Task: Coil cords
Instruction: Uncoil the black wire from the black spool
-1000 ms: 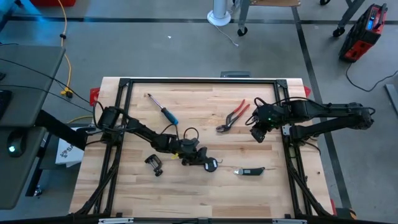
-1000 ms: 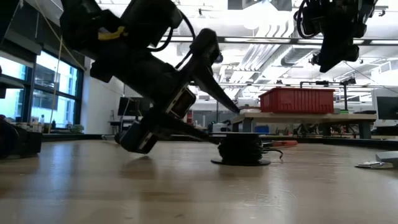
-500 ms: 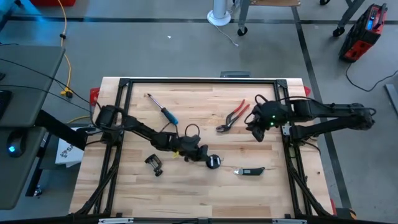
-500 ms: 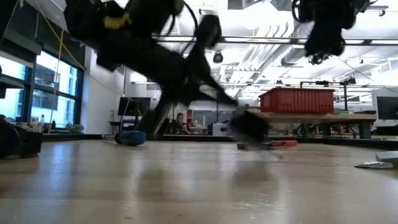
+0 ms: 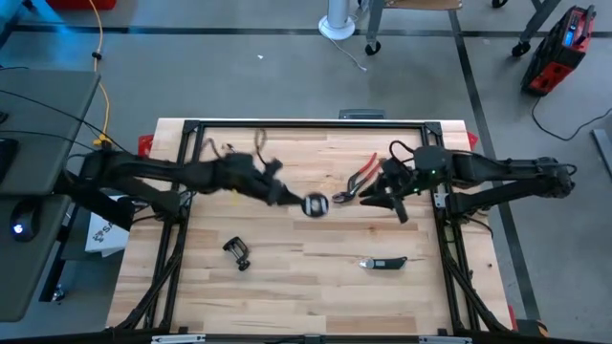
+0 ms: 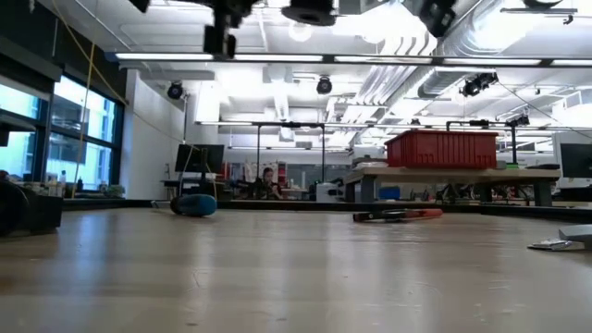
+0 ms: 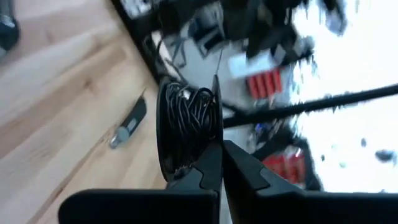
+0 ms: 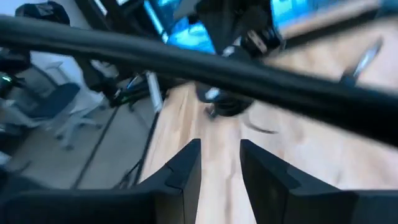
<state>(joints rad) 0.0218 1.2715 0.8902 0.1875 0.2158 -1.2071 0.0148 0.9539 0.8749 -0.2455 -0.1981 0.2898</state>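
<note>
The small round black reel [image 5: 316, 204] hangs high above the table's middle, with the thin dark cord [image 7: 189, 121] wound on it. In the low view it shows at the picture's top edge [image 6: 308, 11]. My left gripper [image 7: 221, 163] reaches in from the table's left and is shut on the reel. My right gripper [image 5: 380, 197] hovers open just right of the reel, fingers pointing at it; in its wrist view [image 8: 219, 163] the reel [image 8: 225, 104] shows in front of my left arm. My left gripper pinches the rim of one of the reel's flanges [image 7: 215, 134] between its two shut fingers. The fingers come level from the table's left. The reel is lifted clear of the table and is held roughly flat beyond the fingertips.
Red pliers [image 5: 361, 176] lie on the table under my right gripper's far side. A black clip [image 5: 237, 252] lies at the near left, and a dark handled tool [image 5: 383, 262] at the near right. A black frame [image 5: 306, 125] edges the wooden table.
My left gripper has shut on the reel where it lay on the table. It has then lifted it clear, high up and toward the far edge. My right gripper has shifted a little toward the table's left, nearer the reel.
</note>
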